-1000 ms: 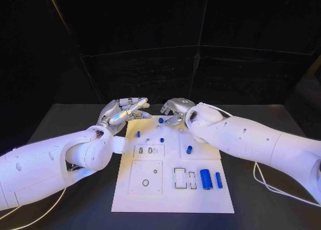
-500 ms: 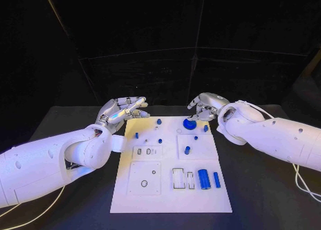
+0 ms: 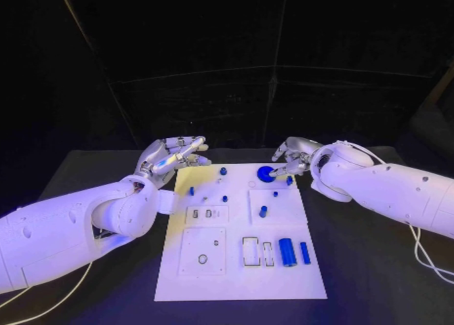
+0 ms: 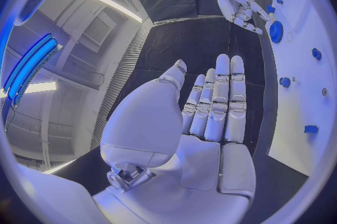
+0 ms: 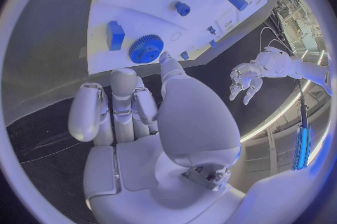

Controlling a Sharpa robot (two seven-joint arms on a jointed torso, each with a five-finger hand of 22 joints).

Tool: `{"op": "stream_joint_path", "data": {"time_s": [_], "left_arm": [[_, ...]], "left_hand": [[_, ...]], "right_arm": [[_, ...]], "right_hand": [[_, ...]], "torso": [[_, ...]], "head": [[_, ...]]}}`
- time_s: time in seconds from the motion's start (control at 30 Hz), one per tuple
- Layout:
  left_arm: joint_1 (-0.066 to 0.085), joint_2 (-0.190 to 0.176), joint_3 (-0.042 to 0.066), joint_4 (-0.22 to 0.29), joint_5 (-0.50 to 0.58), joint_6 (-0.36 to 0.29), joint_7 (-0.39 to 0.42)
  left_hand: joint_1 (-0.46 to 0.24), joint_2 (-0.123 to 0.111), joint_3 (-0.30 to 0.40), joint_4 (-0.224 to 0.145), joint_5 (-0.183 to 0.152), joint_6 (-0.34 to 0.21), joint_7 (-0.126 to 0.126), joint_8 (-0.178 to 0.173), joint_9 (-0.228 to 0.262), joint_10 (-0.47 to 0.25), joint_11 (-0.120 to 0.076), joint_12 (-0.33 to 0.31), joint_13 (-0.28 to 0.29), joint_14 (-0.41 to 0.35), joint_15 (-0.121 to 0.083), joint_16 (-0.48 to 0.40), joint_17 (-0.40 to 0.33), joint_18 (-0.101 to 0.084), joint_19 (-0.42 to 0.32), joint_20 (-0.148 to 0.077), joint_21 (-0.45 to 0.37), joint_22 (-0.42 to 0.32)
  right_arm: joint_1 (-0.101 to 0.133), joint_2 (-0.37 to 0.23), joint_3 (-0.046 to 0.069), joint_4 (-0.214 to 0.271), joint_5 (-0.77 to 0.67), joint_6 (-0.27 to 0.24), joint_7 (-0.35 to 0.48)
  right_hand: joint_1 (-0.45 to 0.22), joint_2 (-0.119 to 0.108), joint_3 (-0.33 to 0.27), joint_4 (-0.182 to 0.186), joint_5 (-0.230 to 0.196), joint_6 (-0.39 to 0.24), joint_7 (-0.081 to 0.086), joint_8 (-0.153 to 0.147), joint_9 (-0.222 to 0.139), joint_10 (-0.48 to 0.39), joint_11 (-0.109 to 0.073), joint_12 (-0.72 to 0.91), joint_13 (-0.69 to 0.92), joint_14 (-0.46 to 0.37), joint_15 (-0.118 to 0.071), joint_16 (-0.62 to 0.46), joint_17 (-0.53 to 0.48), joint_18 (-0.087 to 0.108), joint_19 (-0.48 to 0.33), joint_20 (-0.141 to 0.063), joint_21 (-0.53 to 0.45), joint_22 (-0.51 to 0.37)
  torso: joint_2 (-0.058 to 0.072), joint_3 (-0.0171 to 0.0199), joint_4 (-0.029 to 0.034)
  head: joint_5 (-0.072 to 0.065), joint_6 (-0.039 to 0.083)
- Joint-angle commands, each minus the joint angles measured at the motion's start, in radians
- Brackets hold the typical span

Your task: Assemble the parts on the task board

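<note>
The white task board [image 3: 213,277] lies in the middle of the black table. A blue gear [image 3: 266,173] lies flat near the board's far right corner, also seen in the right wrist view [image 5: 146,48] and the left wrist view [image 4: 276,31]. My right hand [image 3: 291,156] hovers just right of the gear with its fingers bent. Its thumb tip [image 5: 166,58] is beside the gear's rim, and nothing is in the hand. My left hand [image 3: 173,154] is off the board's far left corner, fingers straight, holding nothing. Small blue pegs [image 3: 223,171] stand on the far half.
A thick blue cylinder [image 3: 286,252] and a thinner blue rod [image 3: 305,252] lie at the board's near right, beside rectangular slots [image 3: 253,250]. A blue block [image 5: 115,35] sits close to the gear. Bare black table [image 3: 373,271] flanks the board.
My right hand has drawn back from over the board's far middle toward the far right corner. The blue gear, hidden under it before, now lies uncovered on the board. The left hand has stayed put.
</note>
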Motion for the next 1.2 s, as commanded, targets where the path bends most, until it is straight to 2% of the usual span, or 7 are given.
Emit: {"op": "stream_joint_path", "data": {"time_s": [0.03,0.2,0.4,0.53,0.8,0.9,1.2], "left_arm": [[0.002,0.002,0.001,-0.002,-0.005,0.016,0.004],[0.001,0.004,0.001,-0.004,-0.005,0.017,0.003],[0.001,0.004,0.001,-0.006,-0.005,0.019,0.0],[0.001,0.006,0.001,-0.007,-0.005,0.021,-0.002],[0.001,0.008,0.001,-0.011,-0.005,0.024,-0.005],[0.001,0.009,0.001,-0.014,-0.005,0.029,-0.009],[0.001,0.011,0.001,-0.02,-0.005,0.036,-0.015]], "left_hand": [[-0.002,0.008,-0.005,-0.002,-0.004,0.006,0.001,-0.004,0.0,0.009,-0.002,-0.001,0.0,0.005,-0.003,-0.002,0.002,0.015,0.008,-0.003,0.003,-0.002],[-0.002,0.008,-0.005,-0.002,-0.004,0.007,0.001,-0.004,0.0,0.009,-0.002,-0.001,0.0,0.005,-0.003,-0.002,0.002,0.015,0.008,-0.003,0.003,-0.002],[-0.002,0.008,-0.005,-0.002,-0.004,0.007,0.001,-0.004,0.0,0.009,-0.002,-0.001,0.0,0.005,-0.003,-0.002,0.002,0.015,0.008,-0.003,0.003,-0.002],[-0.002,0.008,-0.006,-0.002,-0.004,0.007,0.001,-0.004,0.0,0.01,-0.003,-0.001,0.0,0.005,-0.004,-0.002,0.002,0.015,0.008,-0.003,0.003,-0.002],[-0.002,0.007,-0.006,-0.002,-0.004,0.007,0.001,-0.004,0.0,0.01,-0.003,-0.001,0.0,0.005,-0.004,-0.002,0.003,0.015,0.008,-0.003,0.003,-0.002],[-0.002,0.007,-0.006,-0.002,-0.004,0.007,0.001,-0.004,0.0,0.01,-0.003,-0.001,0.0,0.005,-0.004,-0.002,0.003,0.015,0.008,-0.003,0.003,-0.002],[-0.002,0.007,-0.006,-0.002,-0.004,0.007,0.001,-0.004,0.0,0.01,-0.003,-0.001,0.0,0.005,-0.004,-0.002,0.003,0.015,0.008,-0.003,0.003,-0.002]], "right_arm": [[0.003,0.014,0.0,-0.011,-0.008,0.09,-0.042],[0.002,0.03,0.0,-0.018,-0.021,0.1,-0.042],[0.002,0.035,0.0,-0.019,-0.027,0.095,-0.054],[0.002,0.039,0.0,-0.023,-0.03,0.09,-0.059],[0.002,0.048,0.0,-0.032,-0.038,0.078,-0.064],[0.002,0.052,0.0,-0.032,-0.05,0.066,-0.071],[0.002,0.056,0.0,-0.027,-0.072,0.037,-0.09]], "right_hand": [[0.019,-0.001,-0.003,0.009,-0.007,-0.006,0.0,0.01,0.0,0.021,-0.001,0.027,0.038,-0.001,0.009,-0.005,0.0,-0.013,0.011,0.0,0.008,0.014],[0.038,0.007,-0.002,0.009,-0.01,-0.001,-0.002,0.019,0.001,0.047,-0.002,0.062,0.085,-0.001,0.008,-0.004,0.0,-0.017,0.019,0.0,0.022,0.039],[0.054,0.022,0.003,0.005,-0.01,0.001,-0.003,0.025,0.001,0.051,-0.003,0.069,0.096,-0.001,0.008,-0.004,0.0,-0.03,0.046,0.0,0.055,0.109],[0.062,0.031,0.007,0.001,-0.012,0.003,-0.003,0.029,0.001,0.051,-0.004,0.07,0.099,-0.001,0.007,-0.004,0.0,-0.036,0.061,0.0,0.072,0.144],[0.07,0.046,0.012,-0.003,-0.021,0.009,-0.004,0.034,0.001,0.057,-0.005,0.077,0.11,-0.001,0.006,-0.004,0.0,-0.042,0.073,-0.001,0.088,0.174],[0.071,0.059,0.017,-0.005,-0.021,0.018,-0.006,0.041,0.002,0.074,-0.006,0.094,0.135,-0.001,0.005,-0.004,0.0,-0.043,0.074,-0.002,0.091,0.179],[0.061,0.056,0.01,-0.004,-0.024,0.019,-0.007,0.042,0.0,0.083,-0.007,0.104,0.148,-0.001,0.005,-0.004,0.001,-0.044,0.078,-0.002,0.096,0.19]], "torso": [[0.0,-0.0004,0.001],[0.0,-0.0007,0.0002],[0.0,-0.0011,-0.0008],[0.0,-0.0003,-0.0001],[0.0,-0.0004,0.0007],[0.0,-0.0005,0.001],[0.0,-0.0004,0.0016]], "head": [[0.001,-0.002],[0.001,-0.004],[0.001,-0.005],[0.002,-0.007],[0.001,-0.009],[0.003,-0.009],[0.004,-0.012]]}}
